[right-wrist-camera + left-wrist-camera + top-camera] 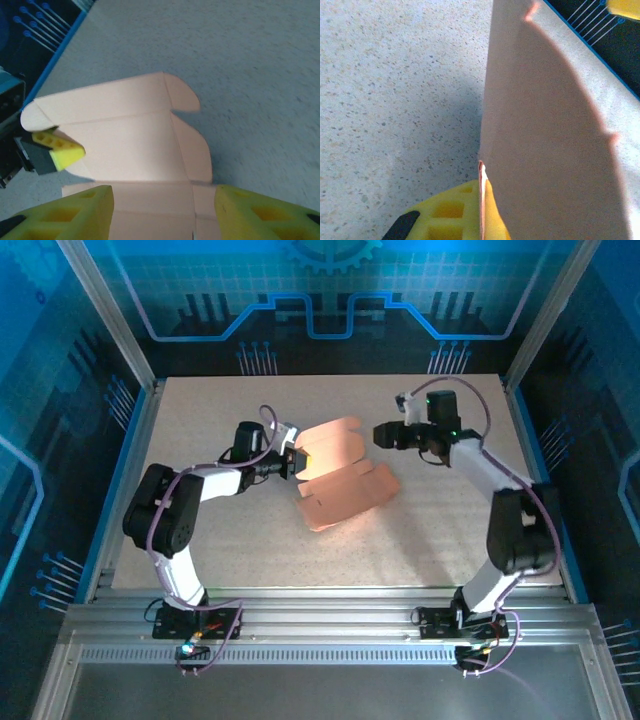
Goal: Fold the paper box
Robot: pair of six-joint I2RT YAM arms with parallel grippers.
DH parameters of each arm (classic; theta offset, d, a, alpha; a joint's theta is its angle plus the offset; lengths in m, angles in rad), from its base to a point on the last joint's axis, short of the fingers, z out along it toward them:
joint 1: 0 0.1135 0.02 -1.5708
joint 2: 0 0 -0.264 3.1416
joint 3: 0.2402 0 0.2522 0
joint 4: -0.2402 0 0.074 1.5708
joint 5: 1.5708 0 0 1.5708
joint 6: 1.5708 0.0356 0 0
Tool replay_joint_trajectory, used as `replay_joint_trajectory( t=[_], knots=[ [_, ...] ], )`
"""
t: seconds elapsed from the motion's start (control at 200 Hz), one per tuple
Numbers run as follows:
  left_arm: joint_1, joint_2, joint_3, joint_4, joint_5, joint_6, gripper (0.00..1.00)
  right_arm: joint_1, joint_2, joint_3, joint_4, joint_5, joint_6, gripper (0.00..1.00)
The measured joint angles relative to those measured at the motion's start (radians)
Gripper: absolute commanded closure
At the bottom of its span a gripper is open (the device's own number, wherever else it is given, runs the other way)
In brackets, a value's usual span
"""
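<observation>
Since the box is only thin pink card, creased into panels with rounded flaps, I judge it very light, limp across the creases, and easy to dent or tear if pinched hard or pulled against a fold. It lies in the middle of the table, between the two arms, with one part flat on the surface and another part lifted off it. The left gripper is closed flat on the left edge of that raised part; in its wrist view the card's edge runs straight in beside the yellow finger, with no gap to see. The right gripper hangs just beside the right end of the raised part with its jaws well apart; card shows beyond and between them, and nothing is pinched as far as I can tell. The card looks smooth, so it may slip in a light grip, and a single clamped edge will let the rest swing. The best holds seem to be panel edges close to a crease, away from the flaps, which would bend first. Pressing with a flat finger along a crease should fold it more cleanly than tugging.
</observation>
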Motion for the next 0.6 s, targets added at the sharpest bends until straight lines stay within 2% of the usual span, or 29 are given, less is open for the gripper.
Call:
replay_joint_trajectory(
  t=[0.135,0.295,0.475,0.6],
  knots=[
    [-0.010,-0.012,-0.028,0.044,-0.022,0.031,1.00,0.037,-0.190,-0.193,-0.027,0.132,0.075,0.51],
    [-0.026,-0.027,-0.109,0.152,-0.030,0.060,1.00,0.166,-0.351,-0.429,-0.089,0.188,0.164,0.56],
    [-0.051,-0.040,-0.134,0.211,-0.030,0.079,1.00,0.323,-0.326,-0.491,-0.114,0.209,0.227,0.63],
    [-0.063,-0.069,-0.141,0.236,-0.025,0.081,1.00,0.357,-0.243,-0.491,-0.078,0.210,0.258,0.67]
  ],
)
